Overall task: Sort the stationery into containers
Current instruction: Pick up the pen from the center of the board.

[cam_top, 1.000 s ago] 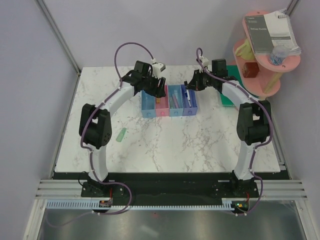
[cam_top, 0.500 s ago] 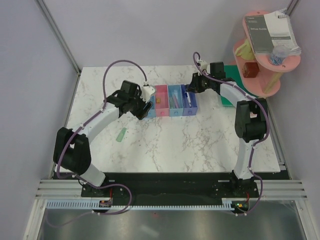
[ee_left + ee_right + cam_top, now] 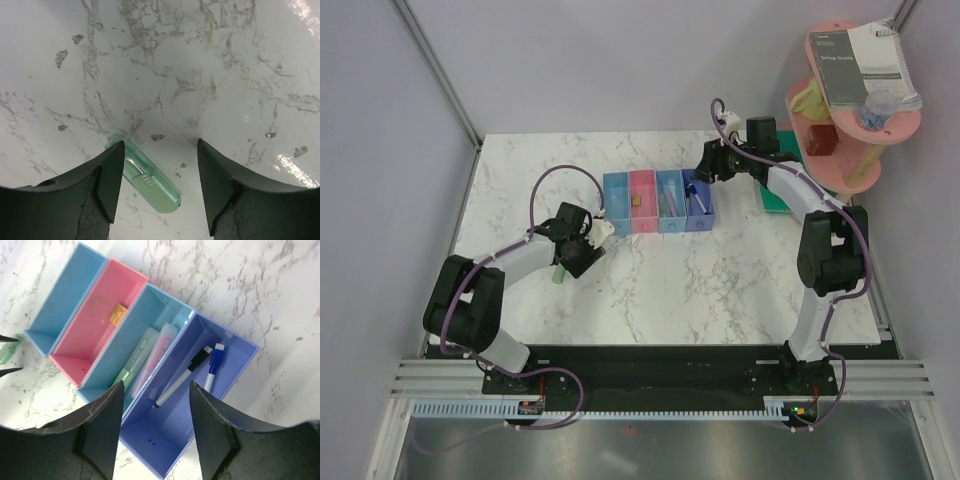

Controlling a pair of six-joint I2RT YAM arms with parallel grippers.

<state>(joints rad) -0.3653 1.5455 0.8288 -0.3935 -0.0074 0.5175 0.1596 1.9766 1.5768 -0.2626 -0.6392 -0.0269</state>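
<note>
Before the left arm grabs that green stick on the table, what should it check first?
1. Left gripper open: ok, jaws wide apart.
2. Green stick between the fingers: ok, though nearer one finger.
3. Fingers low enough to pinch: cannot tell.
4. Room in the light blue bin holding a green marker and a pink marker: ok.
5. Path to that bin free: probably not ok, the right gripper hangs open right by it.
</note>
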